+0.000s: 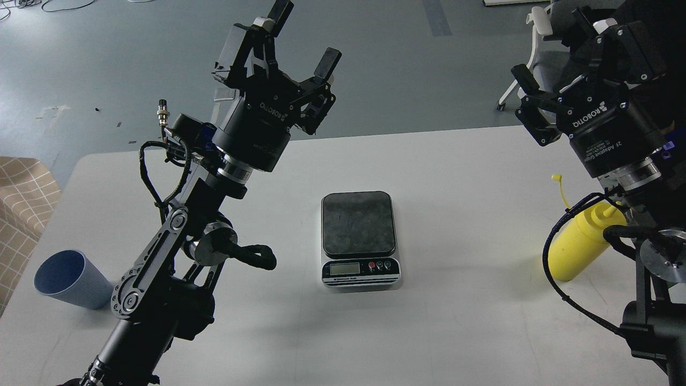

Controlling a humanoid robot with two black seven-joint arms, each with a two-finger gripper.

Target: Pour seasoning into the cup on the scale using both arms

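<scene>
Head view shows the scale (360,236) bare, mid-table (471,177). The blue cup (72,280) stands far left, the yellow seasoning (581,244) far right. Left gripper (303,40) and right gripper (557,69) hang open, holding nothing. Nothing has begun, I think; next, grab the cup.

Yellow seasoning bottle (581,244); light blue cup (69,280); dark-topped scale (358,224).

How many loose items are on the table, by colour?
Light blue: 1, the cup
Yellow: 1, the seasoning squeeze bottle
Dark and silver: 1, the digital kitchen scale
Total: 3

Both grippers, left gripper and right gripper, are raised and hold nothing.
</scene>
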